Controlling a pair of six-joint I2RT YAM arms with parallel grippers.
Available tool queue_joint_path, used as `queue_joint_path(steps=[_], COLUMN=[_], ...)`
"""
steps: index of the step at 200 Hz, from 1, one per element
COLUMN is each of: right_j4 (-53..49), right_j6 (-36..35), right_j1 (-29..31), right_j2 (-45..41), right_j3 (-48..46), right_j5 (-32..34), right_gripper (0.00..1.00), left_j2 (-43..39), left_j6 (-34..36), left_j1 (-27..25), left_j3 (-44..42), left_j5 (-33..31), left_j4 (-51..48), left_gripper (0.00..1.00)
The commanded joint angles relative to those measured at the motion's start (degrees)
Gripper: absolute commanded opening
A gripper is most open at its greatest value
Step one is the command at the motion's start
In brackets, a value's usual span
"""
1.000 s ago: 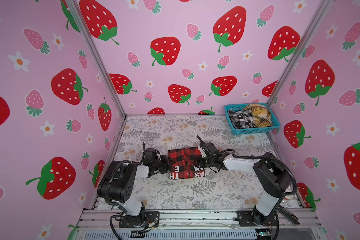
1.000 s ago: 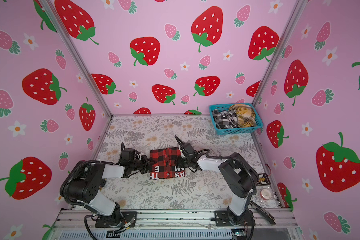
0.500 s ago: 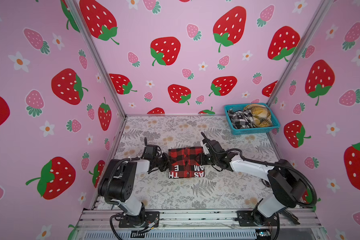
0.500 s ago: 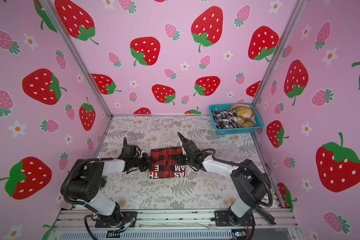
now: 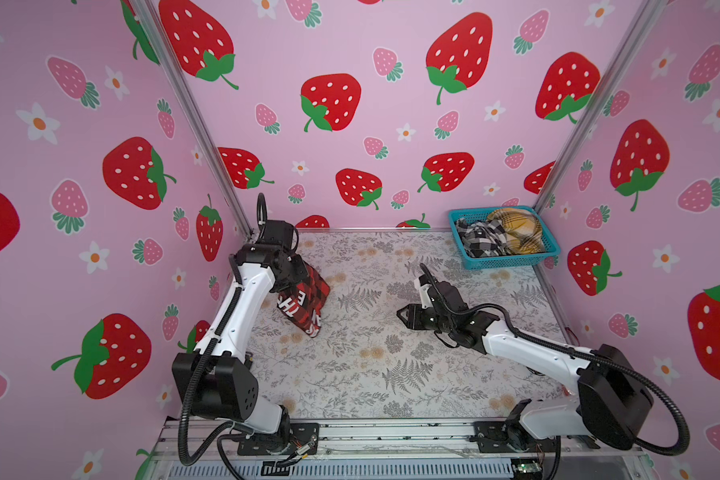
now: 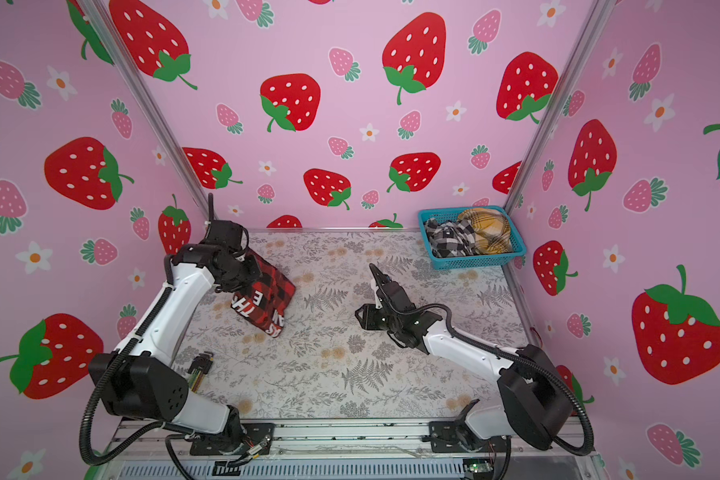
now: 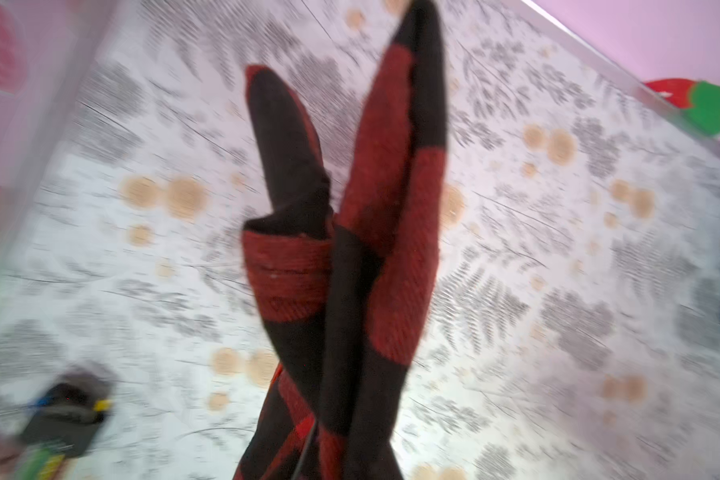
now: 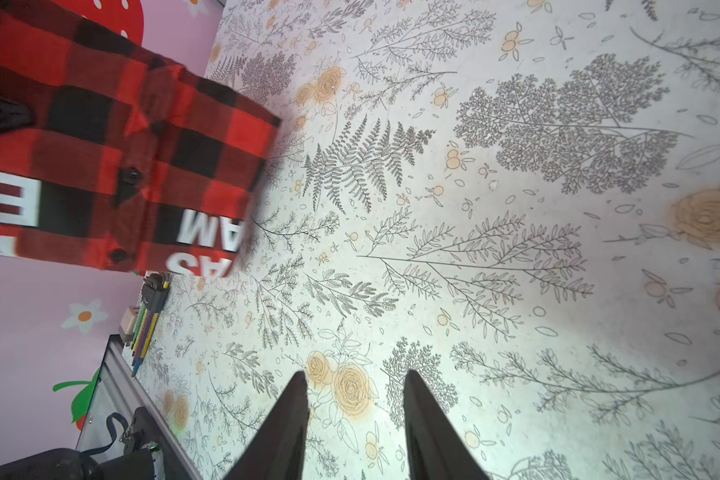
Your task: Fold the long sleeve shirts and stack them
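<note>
Pink walls point(image 5: 350, 41) printed with strawberries close in a floral-patterned surface point(image 5: 391, 374) on three sides. At about one o'clock on that surface in both top views sits a teal basket point(image 5: 512, 262) holding two crumpled long sleeve shirts, a black-and-white plaid shirt point(image 5: 479, 239) and a yellow plaid shirt point(image 5: 516, 228).

At about ten o'clock, the red-and-black shirt point(image 5: 304, 299) hangs as a folded packet, tilted, with white block letters on its black band. Its lower corner is low over the surface; I cannot tell whether it touches. It looks like soft, light flannel that will sag and unfold from any unsupported edge. The left wrist view shows layers already parting into two drooping lobes. My judgement is that the best hold is on the thick folded edge, pinching all layers together, with the packet laid down flat rather than dropped.

The left pincer point(image 5: 289, 276) is closed tight on the upper edge of this shirt and carries it alone. The right pincer point(image 8: 354, 378) sits just past centre toward three o'clock, well apart from the shirt, its jaws moderately parted with only bare surface between them, holding nothing.

A set of hex keys point(image 6: 200, 365) lies at about eight o'clock, near the surface's edge.
</note>
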Motion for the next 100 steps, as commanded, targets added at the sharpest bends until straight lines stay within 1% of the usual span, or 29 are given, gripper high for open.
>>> queue_joint_path(steps=[1,8,16,26,36,57,67,79,87,88,90,94,100], right_j4=[-0.47,-0.19,0.15,0.52,0.60,0.57,0.43,-0.15,-1.06,-1.22,-1.51,-2.16,-3.12], right_j6=[1.65,1.95,2.31,2.70,3.01,3.50,3.65,3.84,3.85,3.85,3.90,3.86,3.84], right_j1=[-0.80,-1.26,-1.79,-2.52,-3.56,-5.83,-6.81,-7.86,-8.62,-8.76,-8.91,-9.24,-9.78], right_j2=[-2.55,-3.24,-4.05,-5.22,-6.50,-10.11,-12.20,-14.71,-16.37,-16.54,-17.02,-17.95,-19.23], right_j3=[-2.53,-3.38,-4.38,-5.67,-6.90,-9.33,-10.55,-11.76,-12.51,-12.52,-12.68,-12.99,-13.40], right_j5=[1.09,1.04,0.89,0.84,0.50,-0.25,-0.49,-0.79,-0.89,-0.89,-0.87,-0.81,-0.78], right_gripper=[0.40,0.40,0.40,0.39,0.39,0.39,0.39,0.42,0.50,0.50,0.51,0.56,0.60], left_j2=[3.01,4.54,6.43,9.06,11.74,16.87,19.78,23.38,25.92,26.21,26.75,27.76,28.98], left_j6=[5.26,4.90,4.32,2.50,-0.74,-7.82,-11.15,-14.01,-16.18,-16.32,-16.53,-16.96,-18.11], left_j1=[-4.07,-6.06,-8.40,-11.47,-14.82,-22.19,-25.68,-29.98,-33.00,-33.43,-34.23,-35.76,-37.98], left_j3=[8.24,9.60,10.11,10.16,9.80,7.39,6.85,7.50,9.25,9.53,9.88,11.39,13.82], left_j5=[-26.51,-30.75,-33.94,-36.27,-37.76,-36.93,-33.97,-28.93,-25.36,-24.87,-23.79,-21.76,-19.33], left_j4=[-16.89,-18.67,-19.82,-21.14,-22.65,-22.13,-21.24,-19.65,-19.43,-19.38,-19.18,-18.86,-18.67], left_gripper=[0.00,0.00,0.00,0.00,0.00,0.00,0.00,0.00,0.26,0.28,0.34,0.44,0.53])
